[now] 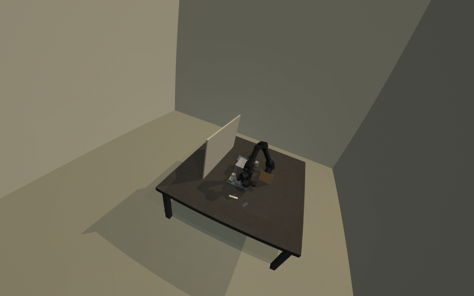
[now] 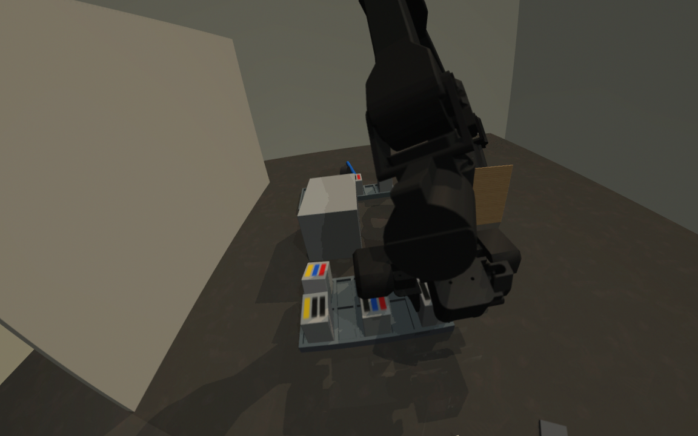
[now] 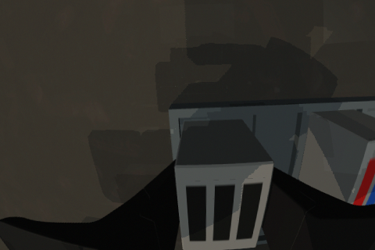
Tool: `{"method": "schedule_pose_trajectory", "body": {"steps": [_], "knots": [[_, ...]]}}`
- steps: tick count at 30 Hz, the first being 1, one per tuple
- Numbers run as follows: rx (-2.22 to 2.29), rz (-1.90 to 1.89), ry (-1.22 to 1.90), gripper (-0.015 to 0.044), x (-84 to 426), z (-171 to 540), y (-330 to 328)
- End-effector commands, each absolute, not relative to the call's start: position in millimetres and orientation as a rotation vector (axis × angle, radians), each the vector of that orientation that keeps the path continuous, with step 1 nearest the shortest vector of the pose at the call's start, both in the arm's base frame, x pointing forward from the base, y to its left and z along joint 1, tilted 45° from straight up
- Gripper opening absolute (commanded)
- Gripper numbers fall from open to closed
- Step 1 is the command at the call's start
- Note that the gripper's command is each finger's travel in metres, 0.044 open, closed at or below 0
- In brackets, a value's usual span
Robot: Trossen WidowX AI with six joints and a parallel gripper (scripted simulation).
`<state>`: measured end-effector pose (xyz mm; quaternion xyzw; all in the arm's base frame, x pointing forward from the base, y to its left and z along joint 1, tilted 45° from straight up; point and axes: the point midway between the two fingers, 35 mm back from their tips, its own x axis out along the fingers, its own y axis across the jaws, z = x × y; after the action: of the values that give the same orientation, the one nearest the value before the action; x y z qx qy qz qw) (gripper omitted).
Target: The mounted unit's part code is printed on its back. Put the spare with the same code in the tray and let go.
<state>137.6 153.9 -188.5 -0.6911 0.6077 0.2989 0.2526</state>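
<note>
Spare block [image 2: 426, 304] [image 3: 223, 203] — between the gripper's [image 2: 422, 295] [image 3: 223, 191] fingers

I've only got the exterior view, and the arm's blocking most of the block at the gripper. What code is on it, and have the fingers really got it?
Observer: The wrist view shows three black bars on the block, and the gripper is shut on it, one finger at each side.

Operator: Okay, and what's hidden behind the arm, over by that brown panel?

Observer: From the top, the arm's base is right by the brown panel.
</note>
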Motion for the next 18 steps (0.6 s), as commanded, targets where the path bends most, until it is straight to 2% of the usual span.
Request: {"method": "schedule_pose_trajectory", "body": {"steps": [1,8,18], "knots": [[-1.879,0.812,1.652,0.0,137.7,-188.4,154.1],[-1.879,0.813,1.651,0.0,137.6,-184.8,158.5],[-1.885,0.817,1.647,0.0,130.8,-131.5,208.9]]}}
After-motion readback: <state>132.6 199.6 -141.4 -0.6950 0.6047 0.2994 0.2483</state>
